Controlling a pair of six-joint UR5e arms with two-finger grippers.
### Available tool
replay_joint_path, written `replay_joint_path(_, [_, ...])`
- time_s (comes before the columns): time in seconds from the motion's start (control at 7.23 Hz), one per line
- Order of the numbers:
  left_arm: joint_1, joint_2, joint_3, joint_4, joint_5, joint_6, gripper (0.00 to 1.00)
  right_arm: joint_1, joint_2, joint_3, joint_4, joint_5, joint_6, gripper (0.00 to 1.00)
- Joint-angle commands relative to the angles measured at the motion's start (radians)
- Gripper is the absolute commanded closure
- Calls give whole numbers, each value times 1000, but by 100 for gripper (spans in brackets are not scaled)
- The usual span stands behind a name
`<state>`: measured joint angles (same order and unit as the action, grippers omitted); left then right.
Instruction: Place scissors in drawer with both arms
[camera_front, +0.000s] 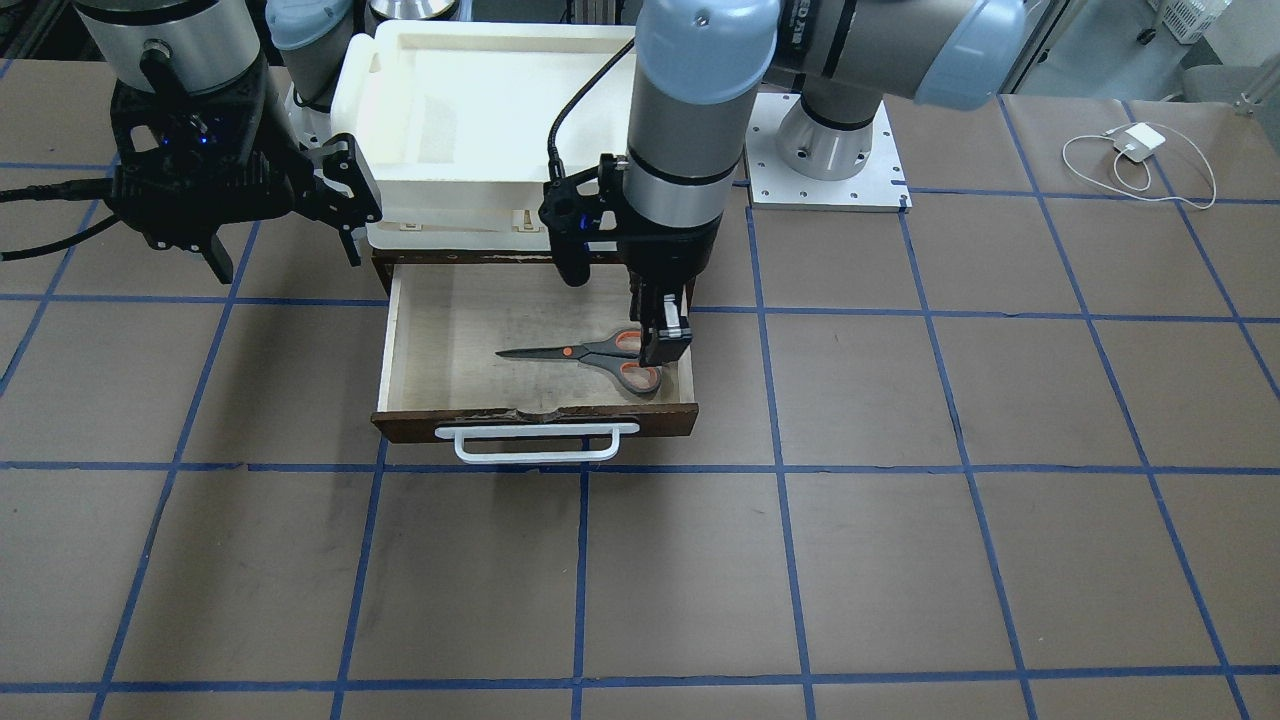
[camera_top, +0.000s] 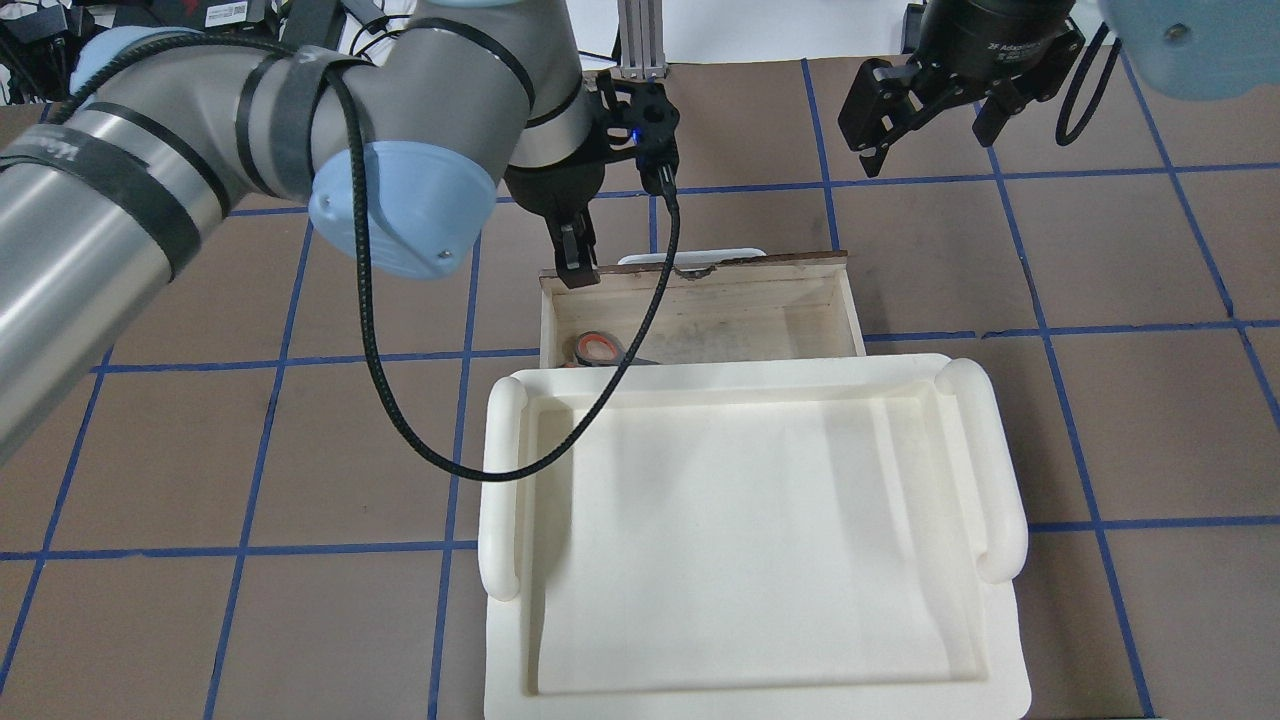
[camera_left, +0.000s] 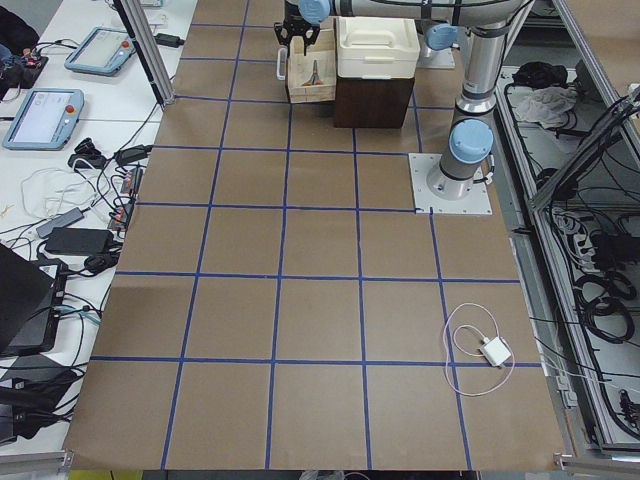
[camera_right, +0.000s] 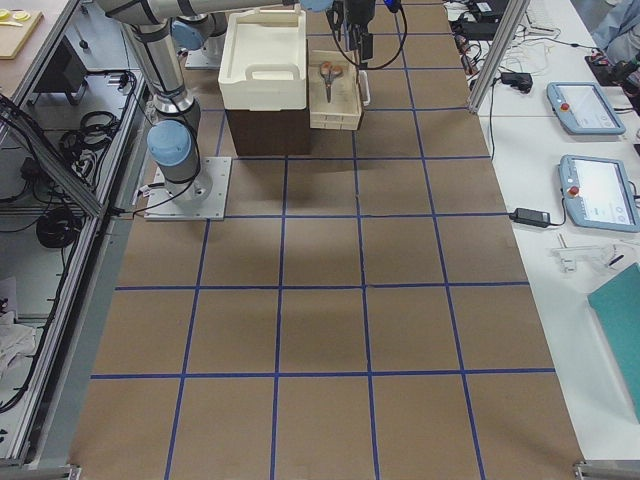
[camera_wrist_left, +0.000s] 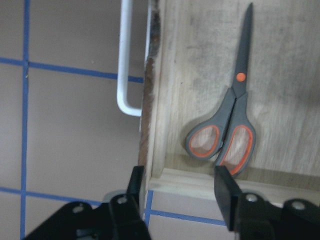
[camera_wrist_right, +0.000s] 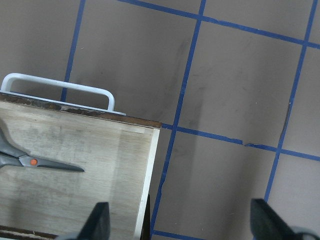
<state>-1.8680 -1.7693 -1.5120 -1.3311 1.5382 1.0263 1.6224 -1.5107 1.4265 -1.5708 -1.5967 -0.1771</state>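
The scissors (camera_front: 590, 355) lie flat on the pale floor of the open drawer (camera_front: 540, 425), blades pointing away from my left arm's side. They also show in the left wrist view (camera_wrist_left: 235, 115), and one orange-lined loop shows overhead (camera_top: 598, 347). My left gripper (camera_front: 662, 345) hangs just above the handle loops at the drawer's side wall (camera_wrist_left: 155, 100); it is open and empty (camera_wrist_left: 179, 180). My right gripper (camera_front: 285, 262) is open and empty, raised beside the drawer's other side (camera_top: 925, 150). The right wrist view shows the drawer corner (camera_wrist_right: 150, 165) and the blade tip (camera_wrist_right: 30, 161).
A cream-white foam tray (camera_top: 505, 480) sits on the dark cabinet behind the drawer. The white bar handle (camera_front: 545, 445) faces the operators' side. A white charger with its cable (camera_front: 1140, 140) lies far off near the left arm's base plate (camera_front: 830, 170). The brown table has blue tape lines.
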Motion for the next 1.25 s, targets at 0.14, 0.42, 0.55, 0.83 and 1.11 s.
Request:
replay_joint_path(0.14, [120, 47, 23, 74, 1, -372, 28, 1, -2, 0, 8, 15, 69, 0])
replay_joint_path(0.42, [251, 50, 19, 73, -1, -548, 4, -1, -2, 0, 8, 15, 114, 0])
replay_joint_path(0.55, [283, 57, 16, 66, 0, -697, 0, -6, -2, 0, 8, 17, 114, 0])
replay_joint_path(0.83, [366, 62, -2, 31, 17, -916, 0, -6, 0, 2, 2, 17, 116, 0])
replay_joint_path(1.11, [392, 71, -7, -46, 16, -988, 0, -4, -2, 2, 2, 18, 117, 0])
